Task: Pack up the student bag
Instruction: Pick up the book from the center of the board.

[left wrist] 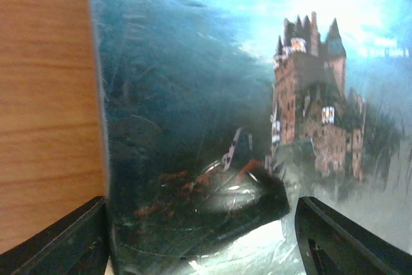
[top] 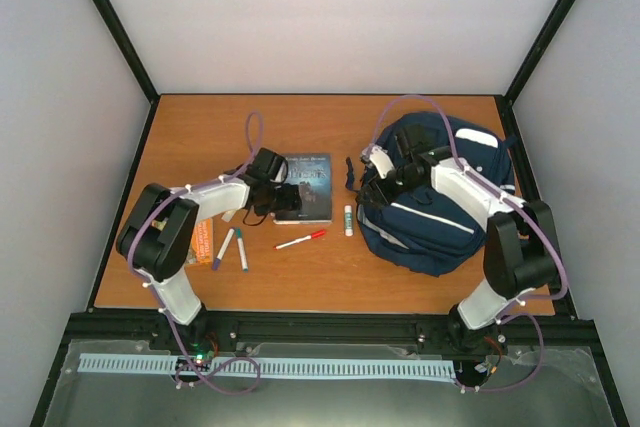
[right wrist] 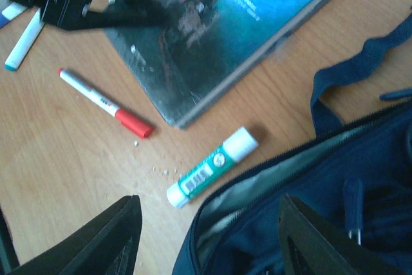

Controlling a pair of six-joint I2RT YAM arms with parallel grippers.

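The student bag [top: 440, 209] is lying on the 3 o'clock side of the table [top: 200, 137], navy front up, white stripe showing, and its main zip is gaping open at the 9 o'clock edge. In the right wrist view the bag [right wrist: 380, 152] is showing pale grey lining inside that opening.

The right gripper [top: 375, 172] is hovering at the bag's 10 o'clock corner. Its jaws are standing well apart over the open mouth with nothing between them [right wrist: 209, 243].

Just beside the bag at 9 o'clock, a green-and-white glue stick [top: 348, 220] is lying on the wood, apart from the fabric. Further toward 9 o'clock, a book [top: 305, 187] with a castle cover is lying flat.

The left gripper [top: 285, 197] is sitting low over the book's near end. Its jaws are spread wide, one finger [left wrist: 71, 239] off the cover's edge, the other over the cover, gripping nothing.

At the book's 6 o'clock, a red-capped marker [top: 301, 239] is lying; two more markers [top: 233, 246] are lying at 8 o'clock.
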